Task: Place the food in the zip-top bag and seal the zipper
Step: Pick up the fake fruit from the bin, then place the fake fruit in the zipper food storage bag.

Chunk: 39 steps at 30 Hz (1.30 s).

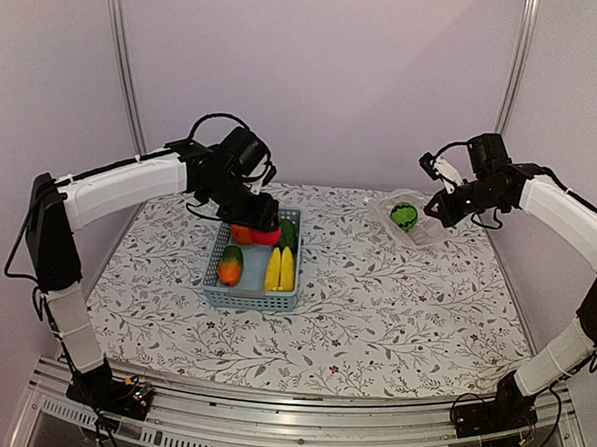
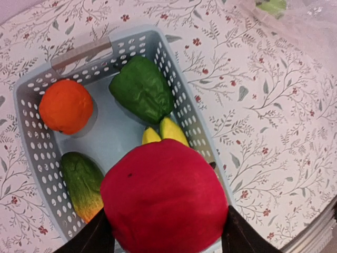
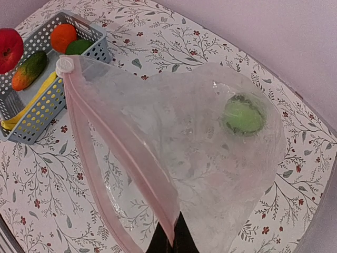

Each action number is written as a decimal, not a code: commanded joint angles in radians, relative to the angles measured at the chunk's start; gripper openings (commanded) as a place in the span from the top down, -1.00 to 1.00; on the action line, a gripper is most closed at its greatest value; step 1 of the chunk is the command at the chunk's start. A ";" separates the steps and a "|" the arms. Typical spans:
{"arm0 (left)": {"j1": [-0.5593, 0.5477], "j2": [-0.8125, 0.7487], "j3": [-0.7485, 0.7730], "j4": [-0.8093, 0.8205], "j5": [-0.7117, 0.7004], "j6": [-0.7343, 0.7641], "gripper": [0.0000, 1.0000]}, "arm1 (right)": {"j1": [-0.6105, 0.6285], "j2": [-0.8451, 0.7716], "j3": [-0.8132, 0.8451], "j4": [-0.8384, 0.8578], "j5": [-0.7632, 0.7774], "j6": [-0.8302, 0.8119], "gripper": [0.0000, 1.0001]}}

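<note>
Gripping a red fruit point(image 2: 163, 195) with the left end effector point(image 2: 166, 237), one finger pressed on each side, right over the blue basket point(image 2: 31, 142) on the table point(image 1: 394, 319). Inside the basket: an orange point(image 2: 66, 105), a green pepper point(image 2: 141, 88), yellow bananas point(image 2: 166, 132) and an orange-green piece point(image 2: 81, 184). Pinching the pink zipper point(image 3: 120, 142) of the zip-top bag point(image 3: 200, 158) with the right end effector point(image 3: 172, 240), fingers shut tight on it. Holds the bag's mouth up and open. Inside the bag: one green ball point(image 3: 243, 113), deep at the closed end. Bag and basket apart.
</note>
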State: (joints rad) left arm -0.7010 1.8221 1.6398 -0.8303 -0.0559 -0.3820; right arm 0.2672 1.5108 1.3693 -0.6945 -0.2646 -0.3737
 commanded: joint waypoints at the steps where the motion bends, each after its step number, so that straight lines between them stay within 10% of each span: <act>1: 0.001 -0.049 0.065 0.177 0.081 0.001 0.01 | 0.017 0.026 0.068 -0.022 0.009 -0.009 1.00; 18: -0.227 -0.099 -0.038 0.853 0.160 0.123 0.03 | 0.079 0.106 0.247 -0.097 -0.046 0.029 1.00; 39: -0.350 0.185 0.245 0.669 -0.107 0.327 -0.05 | 0.081 0.126 0.346 -0.173 -0.176 0.081 1.00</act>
State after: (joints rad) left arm -1.0325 1.9594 1.8149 -0.0910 -0.0418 -0.1181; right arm 0.3405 1.6257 1.6909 -0.8452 -0.4030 -0.3103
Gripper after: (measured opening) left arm 0.616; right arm 0.007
